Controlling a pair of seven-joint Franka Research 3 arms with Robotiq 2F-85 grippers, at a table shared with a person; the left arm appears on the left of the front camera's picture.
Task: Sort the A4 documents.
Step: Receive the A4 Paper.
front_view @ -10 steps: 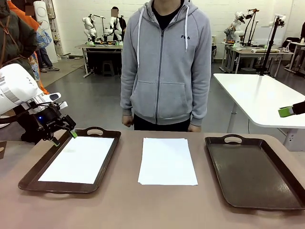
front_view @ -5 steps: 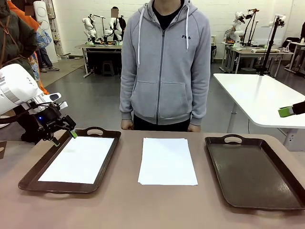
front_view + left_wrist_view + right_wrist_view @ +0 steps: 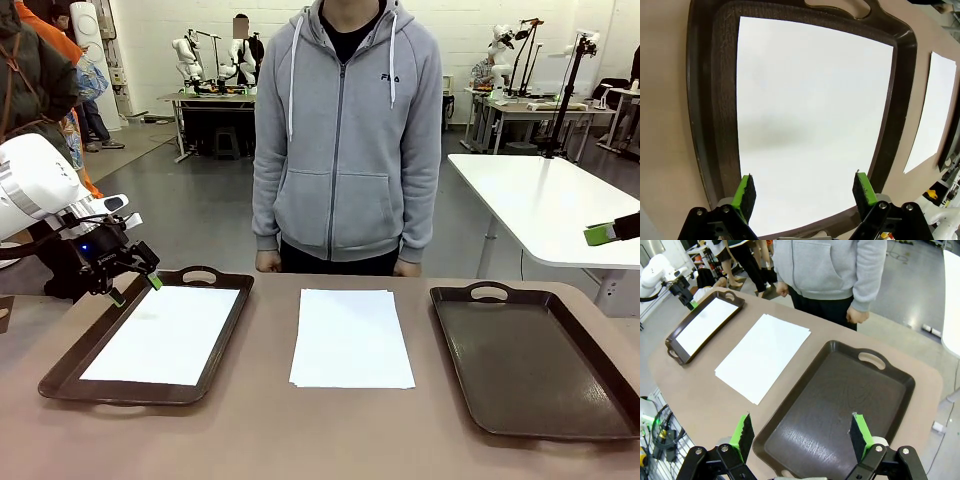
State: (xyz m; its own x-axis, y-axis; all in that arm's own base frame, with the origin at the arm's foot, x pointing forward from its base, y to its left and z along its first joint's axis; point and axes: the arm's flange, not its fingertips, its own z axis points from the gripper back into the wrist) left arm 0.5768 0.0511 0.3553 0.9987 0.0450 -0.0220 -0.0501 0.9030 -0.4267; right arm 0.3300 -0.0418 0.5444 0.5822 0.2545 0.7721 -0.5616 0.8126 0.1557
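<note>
Front view gave you almost nothing new over the last second. Nearest you, the table [image 3: 250,440] and everything on it lay just as before. The left tray [image 3: 62,372] held one white sheet [image 3: 165,333] flat inside it. The right tray [image 3: 530,360] was bare. The stack of A4 documents [image 3: 350,338] lay between the two trays, apart from both, its edges slightly fanned.

Your left gripper [image 3: 137,290] had not stirred. It hung over the far left corner of the left tray with its fingers spread wide and nothing between them. From the left wrist, those fingers [image 3: 746,187] stood apart with just the sheet and the tray rim beneath.

Your right gripper [image 3: 801,432] had stayed put too, high over the near end of the right tray, jaws fully apart and empty. From the front, one green pad [image 3: 598,234] of it showed at the right edge.

Farthest off, the person [image 3: 345,150] stood at the far side with arms down. Their hands shifted a trifle near the table edge and touched no paper.

So you were paused between a drop and the next pick, with one sheet sorted and, as I judged it, most of the pile left. The next move would need an arm at the stack, and thin sheets might lift together or slide.
</note>
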